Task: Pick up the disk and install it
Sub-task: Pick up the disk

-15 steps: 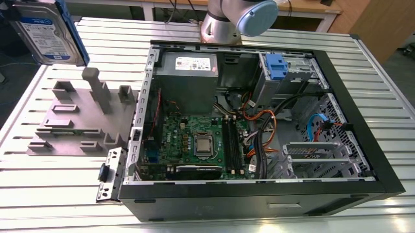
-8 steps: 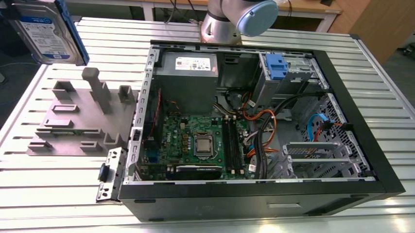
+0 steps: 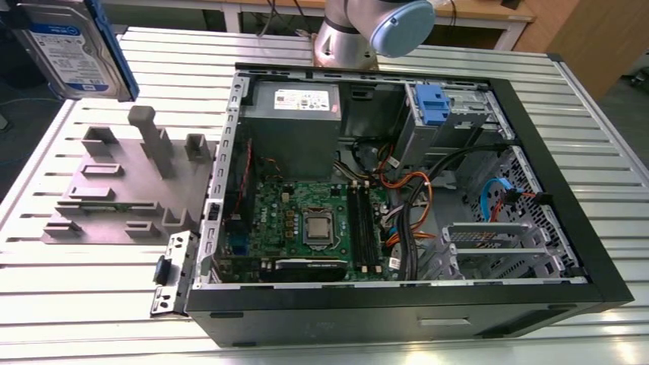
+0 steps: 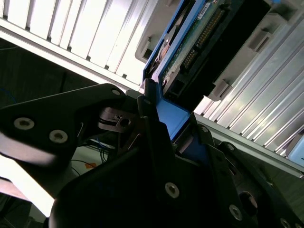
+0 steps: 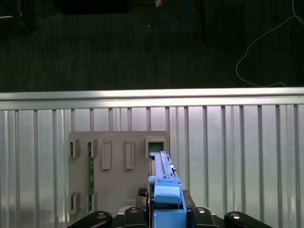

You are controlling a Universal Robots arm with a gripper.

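The disk (image 3: 71,49), a silver drive with a white-and-blue label in a blue bracket, hangs upright at the exterior view's far left, above the table. In the first wrist view its blue bracket edge (image 5: 165,187) sits between the black fingers of my gripper (image 5: 166,211), above the grey fixture (image 5: 116,175). The second wrist view shows the disk's circuit-board side (image 4: 190,45), with my gripper (image 4: 164,118) shut on the blue bracket. The open computer case (image 3: 406,175) lies well to the exterior view's right of the disk.
The grey fixture (image 3: 112,182), with slots and upright posts, lies on the slatted metal table (image 3: 61,304) beside the case. Inside the case are a grey power supply (image 3: 294,114), a motherboard (image 3: 315,224), cables, and a small blue latch (image 3: 432,103). The arm's base (image 3: 370,30) stands behind the case.
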